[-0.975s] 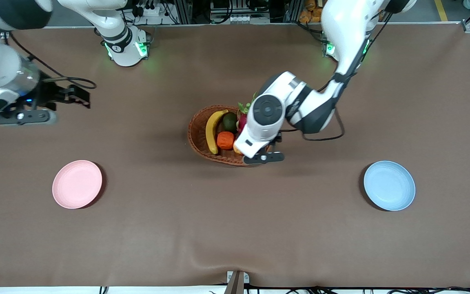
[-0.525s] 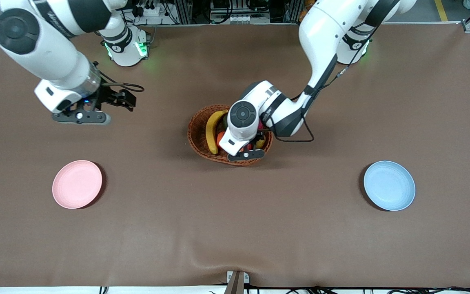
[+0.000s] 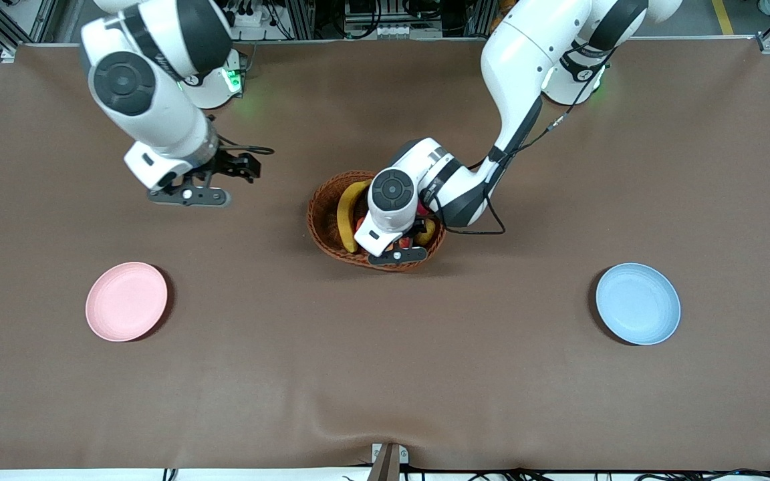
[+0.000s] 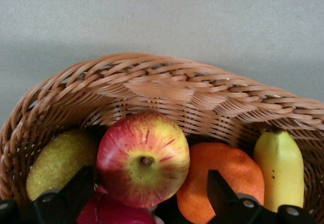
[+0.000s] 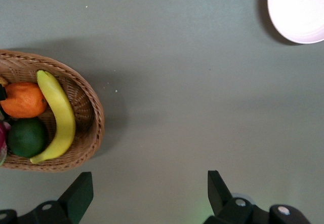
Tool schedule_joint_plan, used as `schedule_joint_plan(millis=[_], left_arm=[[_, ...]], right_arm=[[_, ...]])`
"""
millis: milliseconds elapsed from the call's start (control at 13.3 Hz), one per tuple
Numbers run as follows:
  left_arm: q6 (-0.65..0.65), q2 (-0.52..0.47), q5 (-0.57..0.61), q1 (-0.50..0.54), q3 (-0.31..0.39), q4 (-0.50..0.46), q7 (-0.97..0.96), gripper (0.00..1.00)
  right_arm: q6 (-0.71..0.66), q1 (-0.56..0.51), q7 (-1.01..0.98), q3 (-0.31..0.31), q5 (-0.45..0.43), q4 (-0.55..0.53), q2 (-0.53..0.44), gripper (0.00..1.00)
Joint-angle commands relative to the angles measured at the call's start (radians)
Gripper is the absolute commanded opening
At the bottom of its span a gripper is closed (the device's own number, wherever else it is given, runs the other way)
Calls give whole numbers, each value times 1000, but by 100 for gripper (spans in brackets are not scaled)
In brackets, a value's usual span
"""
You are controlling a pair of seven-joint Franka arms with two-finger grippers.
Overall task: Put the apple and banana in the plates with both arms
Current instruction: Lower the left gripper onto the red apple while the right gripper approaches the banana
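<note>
The apple (image 4: 143, 164) lies in the brown wicker basket (image 3: 319, 230), stem up. My left gripper (image 4: 149, 172) is open low in the basket, one finger on each side of the apple, not closed on it. In the front view the left hand (image 3: 395, 230) hides the apple. The banana (image 3: 344, 215) lies along the basket's side toward the right arm's end; it also shows in the left wrist view (image 4: 278, 168) and the right wrist view (image 5: 58, 117). My right gripper (image 5: 149, 183) is open and empty over bare table beside the basket (image 5: 93, 117). The pink plate (image 3: 126, 301) and blue plate (image 3: 637, 304) are empty.
The basket (image 4: 167, 77) also holds a ridged orange fruit (image 4: 223, 183), a yellow-green fruit (image 4: 58, 160), a magenta dragon fruit (image 4: 116, 214) and a dark green fruit (image 5: 25, 138). The pink plate shows in the right wrist view (image 5: 298, 8). Brown cloth covers the table.
My right arm has swung from the table's end toward the basket. My left gripper has moved over the basket and down around the apple.
</note>
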Motion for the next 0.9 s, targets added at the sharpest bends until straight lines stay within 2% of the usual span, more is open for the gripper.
schedule_joint_plan(millis=[0, 75, 375, 675, 825], left_arm=[[-3, 9, 20, -2, 10, 18, -7, 100], [-4, 10, 20, -4, 10, 18, -12, 100], [-44, 0, 20, -1, 10, 11, -10, 100], [-44, -7, 21, 27, 10, 16, 6, 94], [-44, -5, 18, 31, 10, 16, 14, 90]], right_arm=[[113, 55, 139, 6, -3, -74, 12, 100], [142, 63, 165, 8, -3, -79, 32, 100], [277, 75, 363, 81, -12, -97, 129, 100], [429, 78, 444, 92, -14, -182, 158, 100], [455, 89, 486, 92, -12, -177, 218, 100]])
